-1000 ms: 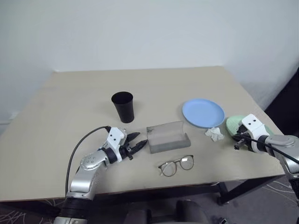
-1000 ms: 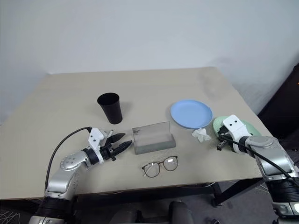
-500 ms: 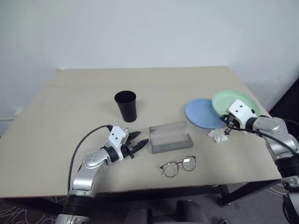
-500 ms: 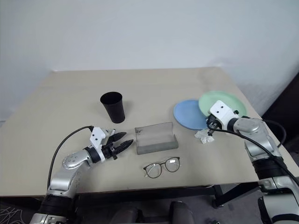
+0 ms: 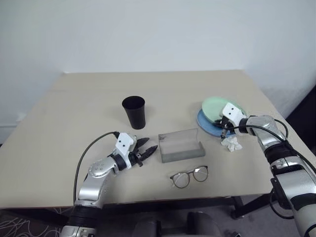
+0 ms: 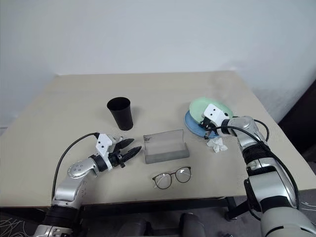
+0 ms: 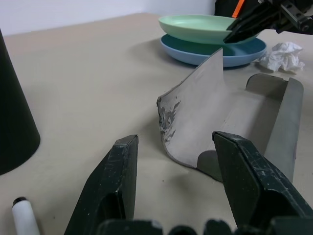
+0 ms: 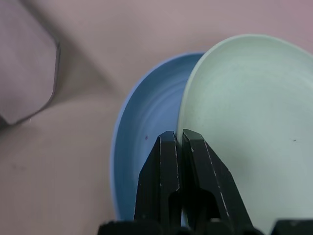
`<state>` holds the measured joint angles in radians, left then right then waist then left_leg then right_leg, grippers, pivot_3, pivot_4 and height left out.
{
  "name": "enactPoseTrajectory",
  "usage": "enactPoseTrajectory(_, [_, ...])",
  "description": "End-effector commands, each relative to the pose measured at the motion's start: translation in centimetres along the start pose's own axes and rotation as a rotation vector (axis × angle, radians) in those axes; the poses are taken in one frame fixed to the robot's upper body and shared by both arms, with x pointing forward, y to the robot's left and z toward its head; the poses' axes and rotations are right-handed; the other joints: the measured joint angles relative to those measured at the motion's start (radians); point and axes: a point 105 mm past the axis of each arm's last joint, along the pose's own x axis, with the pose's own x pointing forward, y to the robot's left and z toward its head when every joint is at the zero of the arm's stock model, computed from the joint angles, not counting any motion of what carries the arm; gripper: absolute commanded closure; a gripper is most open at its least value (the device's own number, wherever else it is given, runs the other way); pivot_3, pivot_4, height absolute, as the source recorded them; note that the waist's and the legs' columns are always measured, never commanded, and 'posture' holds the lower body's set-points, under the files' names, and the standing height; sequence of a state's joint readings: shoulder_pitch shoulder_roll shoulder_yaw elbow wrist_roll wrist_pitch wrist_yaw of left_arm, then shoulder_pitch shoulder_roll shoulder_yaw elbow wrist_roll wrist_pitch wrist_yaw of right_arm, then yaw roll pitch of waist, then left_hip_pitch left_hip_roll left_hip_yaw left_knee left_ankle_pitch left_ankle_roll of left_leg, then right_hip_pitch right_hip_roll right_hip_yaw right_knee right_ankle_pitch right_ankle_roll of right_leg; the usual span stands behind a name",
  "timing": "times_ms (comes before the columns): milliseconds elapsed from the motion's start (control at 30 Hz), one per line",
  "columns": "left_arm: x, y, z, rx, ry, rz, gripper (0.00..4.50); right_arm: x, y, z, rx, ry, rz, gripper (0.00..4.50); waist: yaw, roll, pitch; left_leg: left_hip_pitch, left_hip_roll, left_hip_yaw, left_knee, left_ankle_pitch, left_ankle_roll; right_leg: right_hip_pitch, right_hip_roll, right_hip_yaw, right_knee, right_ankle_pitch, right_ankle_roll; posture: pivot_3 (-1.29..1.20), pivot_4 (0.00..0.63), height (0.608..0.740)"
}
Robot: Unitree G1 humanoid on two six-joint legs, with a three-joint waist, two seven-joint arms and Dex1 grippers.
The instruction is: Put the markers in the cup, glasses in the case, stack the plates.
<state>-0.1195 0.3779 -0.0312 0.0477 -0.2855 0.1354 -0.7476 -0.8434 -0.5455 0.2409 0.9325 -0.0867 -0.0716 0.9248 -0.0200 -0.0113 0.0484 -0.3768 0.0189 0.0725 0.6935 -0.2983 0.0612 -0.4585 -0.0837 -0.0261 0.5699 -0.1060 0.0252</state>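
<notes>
A matt black tapered cup (image 5: 134,112) stands upright left of centre; at its 4 o'clock a grey oblong spectacle case (image 5: 180,145) lies open, and thin round wire-rimmed glasses (image 5: 189,177) rest at the case's 6 o'clock. At the case's 2 o'clock a mint green round plate (image 5: 215,106) sits over a light blue plate (image 5: 208,123), offset and gripped at its rim. A white marker (image 7: 24,217) with a dark end lies near the cup's base.

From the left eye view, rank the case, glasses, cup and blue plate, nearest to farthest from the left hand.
1. Case, just beyond the left hand.
2. Cup.
3. Glasses.
4. Blue plate, far right, under the green plate.
</notes>
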Motion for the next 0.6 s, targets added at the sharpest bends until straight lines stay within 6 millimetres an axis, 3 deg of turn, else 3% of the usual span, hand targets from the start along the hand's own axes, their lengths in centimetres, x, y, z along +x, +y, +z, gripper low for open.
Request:
enactPoseTrajectory(33, [-0.1,0.0,1.5,0.046,-0.051,0.007,1.98,-0.2,-0.3,1.4,-0.050,-0.036,0.023,4.49,-0.001,0.001,0.000,0.000,0.000,0.000,0.000,0.000,0.000,0.000,0.000,0.000,0.000,0.000,0.000,0.00,0.000,0.740])
enactPoseTrajectory(100, [-0.1,0.0,1.5,0.046,-0.051,0.008,1.98,-0.1,0.0,1.4,-0.045,-0.038,0.038,4.49,-0.002,0.001,-0.001,0.001,0.000,0.000,0.000,0.000,0.000,0.000,0.000,0.000,0.000,0.000,0.001,0.00,0.000,0.740])
enactPoseTrajectory(200, [-0.1,0.0,1.6,0.048,-0.050,0.008,1.98,-0.1,0.1,1.5,-0.045,-0.040,0.051,3.77,-0.002,0.002,-0.001,0.001,0.000,0.000,0.001,0.000,0.000,0.001,0.000,0.000,0.001,0.000,0.000,0.00,0.000,0.740])
enactPoseTrajectory(500, [0.1,0.0,1.6,0.052,-0.050,0.000,1.98,-0.6,-0.1,2.0,-0.091,-0.055,0.034,0.77,-0.003,0.003,-0.001,0.002,0.000,0.000,0.003,0.000,0.000,0.001,0.000,0.001,0.004,0.000,0.000,0.00,0.000,0.740])
enactPoseTrajectory(600, [0.2,0.0,1.7,0.052,-0.050,-0.003,1.98,-1.5,-0.7,2.8,-0.086,-0.084,0.022,0.77,-0.003,0.003,-0.001,0.002,0.000,0.001,0.004,0.000,0.000,0.001,0.000,0.001,0.004,0.000,0.000,0.00,0.000,0.740])
